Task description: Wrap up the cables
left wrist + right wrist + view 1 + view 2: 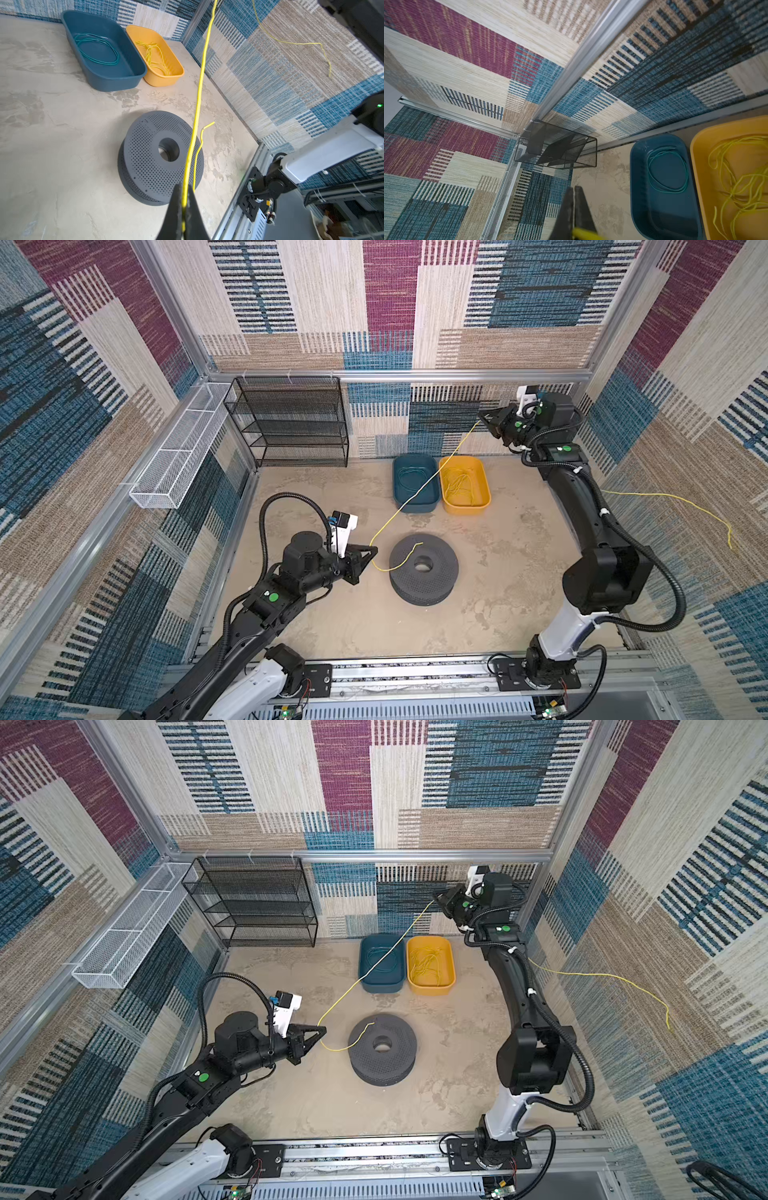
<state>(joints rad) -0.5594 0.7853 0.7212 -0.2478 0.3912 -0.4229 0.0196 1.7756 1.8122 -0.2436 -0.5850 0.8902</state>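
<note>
- Top views: the left gripper is held well above the table, just beside the dark grey perforated spool, which lies flat near the table's middle.
- Left gripper state: the jaws are fully closed, pinching the yellow cable. In the left wrist view the cable runs out from between the closed fingertips.
- Short tail: from the left gripper a slack loop curves through the air above the spool. The free end hangs there, clear of the spool.
- Long span: the cable rises in a nearly straight line from the left gripper, crossing above the blue bin, up to the right gripper.
- Right gripper state: it is raised high near the back wall, jaws closed together. In the right wrist view the cable appears at the base of the closed fingers, so it is gripped there.
- Far tail: beyond the right gripper the cable passes behind the right arm, then reappears against the right-hand wall, where it droops to its other end.
- Bins: the blue bin and the yellow bin stand touching, side by side, at the back of the table. The blue bin holds a coiled teal cable; the yellow bin holds loose yellow cables, tangled.
</note>
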